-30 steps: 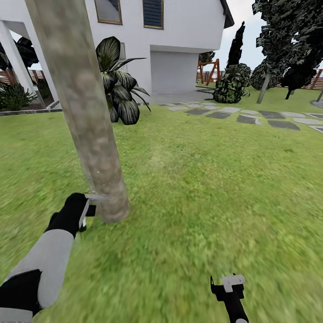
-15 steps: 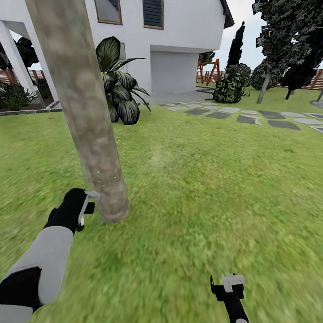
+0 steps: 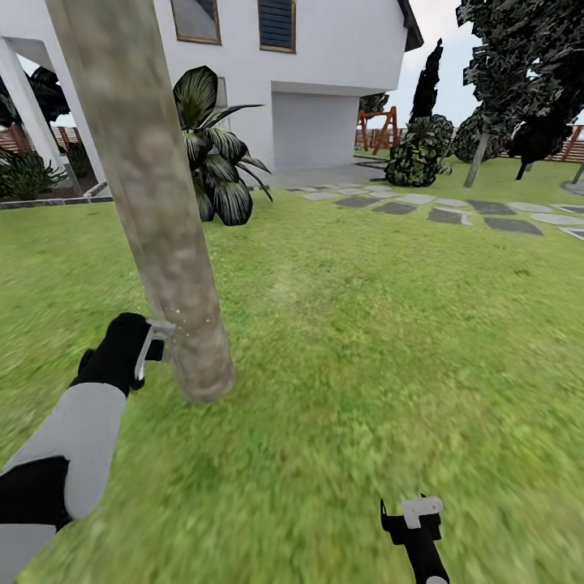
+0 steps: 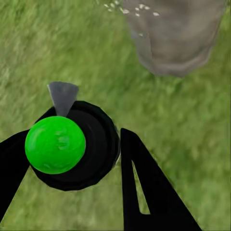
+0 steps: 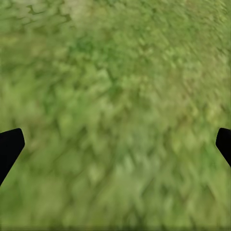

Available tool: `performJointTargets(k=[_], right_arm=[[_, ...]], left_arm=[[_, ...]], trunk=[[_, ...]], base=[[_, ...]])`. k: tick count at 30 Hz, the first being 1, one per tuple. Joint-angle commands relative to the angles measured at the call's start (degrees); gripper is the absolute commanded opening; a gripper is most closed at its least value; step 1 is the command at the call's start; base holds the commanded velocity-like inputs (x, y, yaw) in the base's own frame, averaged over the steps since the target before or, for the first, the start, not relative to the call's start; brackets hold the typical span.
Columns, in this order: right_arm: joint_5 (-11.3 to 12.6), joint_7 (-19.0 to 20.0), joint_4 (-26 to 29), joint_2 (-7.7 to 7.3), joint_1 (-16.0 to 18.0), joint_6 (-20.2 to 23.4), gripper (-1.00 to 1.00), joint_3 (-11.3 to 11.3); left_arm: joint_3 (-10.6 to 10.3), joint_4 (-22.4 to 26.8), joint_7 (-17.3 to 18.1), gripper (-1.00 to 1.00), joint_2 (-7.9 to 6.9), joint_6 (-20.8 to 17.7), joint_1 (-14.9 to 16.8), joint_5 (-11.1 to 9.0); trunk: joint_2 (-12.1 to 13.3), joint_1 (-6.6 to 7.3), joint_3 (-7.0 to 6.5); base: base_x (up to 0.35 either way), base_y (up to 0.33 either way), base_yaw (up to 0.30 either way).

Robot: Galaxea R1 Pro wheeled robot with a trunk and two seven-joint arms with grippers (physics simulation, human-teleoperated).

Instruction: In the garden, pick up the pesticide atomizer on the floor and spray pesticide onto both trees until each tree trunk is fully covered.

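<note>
Raised since a second ago, the left gripper (image 3: 154, 345) clamps the black round-bodied, green-capped pesticide atomizer (image 4: 72, 144), its grey nozzle (image 3: 162, 328) pointing right at the thick mottled grey-beige tree trunk (image 3: 154, 203). Nearer, the right gripper (image 3: 412, 519) hangs wide open over blurry green lawn (image 5: 115, 115). White specks (image 4: 130, 8) show on bark in the left wrist view.

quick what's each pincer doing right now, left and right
Left pincer: closed on the sprayer, beside the tree trunk.
Right pincer: open, holding nothing, over the grass.

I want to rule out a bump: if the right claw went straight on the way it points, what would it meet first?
Probably just the lawn: the right claw points down at bare grass, open, nothing between its fingertips.
</note>
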State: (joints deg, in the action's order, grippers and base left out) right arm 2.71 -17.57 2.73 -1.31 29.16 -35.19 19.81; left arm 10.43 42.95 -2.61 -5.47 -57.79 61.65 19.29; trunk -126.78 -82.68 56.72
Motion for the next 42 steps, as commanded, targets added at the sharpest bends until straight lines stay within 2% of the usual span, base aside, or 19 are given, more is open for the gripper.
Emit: performJointTargets(k=[1,3,5,6,10,14,19,21,23,24,28,30,42], right_arm=[[0.3,-0.3,0.0,-0.01,0.0,-0.1,1.0,0.5],[0.3,-0.3,0.0,-0.01,0.0,-0.1,1.0,0.5],[0.3,-0.3,0.0,-0.01,0.0,-0.1,1.0,0.5],[0.3,-0.3,0.0,-0.01,0.0,-0.1,1.0,0.5],[0.3,-0.3,0.0,-0.01,0.0,-0.1,1.0,0.5],[0.3,-0.3,0.0,-0.01,0.0,-0.1,1.0,0.5],[0.3,-0.3,0.0,-0.01,0.0,-0.1,1.0,0.5],[0.3,-0.3,0.0,-0.01,0.0,-0.1,1.0,0.5],[0.3,-0.3,0.0,-0.02,0.0,-0.1,1.0,0.5],[0.3,-0.3,0.0,-0.01,0.0,-0.1,1.0,0.5],[0.3,-0.3,0.0,-0.01,0.0,-0.1,1.0,0.5],[0.3,-0.3,0.0,-0.01,0.0,-0.1,1.0,0.5],[0.3,-0.3,0.0,-0.01,0.0,-0.1,1.0,0.5]], left_arm=[[0.1,0.2,-0.2,-1.0,-1.92,-0.2,0.2,-0.8],[0.1,0.4,-0.2,-1.0,-4.48,-0.2,0.0,-1.0],[-0.2,0.4,-0.2,-1.0,-4.68,-0.2,-0.2,-0.9],[-0.2,0.5,-0.2,-1.0,-4.12,-0.2,-0.2,-0.9],[-0.5,1.7,-0.3,-1.0,0.72,-0.2,-0.4,-0.5],[-0.5,2.5,-0.3,-1.0,1.18,-0.2,-0.5,-0.6],[-0.7,2.6,-0.3,-1.0,-1.2,0.0,-0.9,-0.2],[-0.7,2.5,-0.2,-1.0,-3.82,0.0,-1.9,-0.2],[-0.5,2.5,-0.2,-1.0,-4.12,-0.1,-2.1,-0.3],[-0.5,2.5,-0.2,-1.0,-4.01,-0.1,-2.2,-0.4],[-0.3,2.4,-0.2,-1.0,0.35,-0.1,-2.2,-1.4],[-0.3,2.5,-0.3,-1.0,1.14,0.0,-2.2,-1.4],[-0.5,2.6,-0.3,-1.0,0.64,0.0,-2.2,-1.1]], trunk=[[0.0,0.01,0.05],[0.0,0.01,0.05],[0.0,0.01,0.05],[0.0,0.01,0.05],[0.0,0.01,0.05],[0.0,0.01,0.05],[0.0,0.01,0.05],[0.0,0.01,0.05],[0.0,0.01,0.05],[0.0,0.01,0.05],[0.0,0.01,0.05],[0.0,0.01,0.05],[0.0,0.01,0.05]], base=[[0.0,0.0,0.0],[0.0,0.0,0.0],[0.0,0.0,0.0],[0.0,0.0,0.0],[0.06,0.0,0.0],[0.311,0.0,0.0],[0.145,0.0,0.0],[0.01,0.0,0.0],[0.002,0.0,0.0],[0.0,0.0,0.0],[0.129,-0.087,0.0],[0.112,-0.223,0.0],[0.004,-0.274,0.0]])
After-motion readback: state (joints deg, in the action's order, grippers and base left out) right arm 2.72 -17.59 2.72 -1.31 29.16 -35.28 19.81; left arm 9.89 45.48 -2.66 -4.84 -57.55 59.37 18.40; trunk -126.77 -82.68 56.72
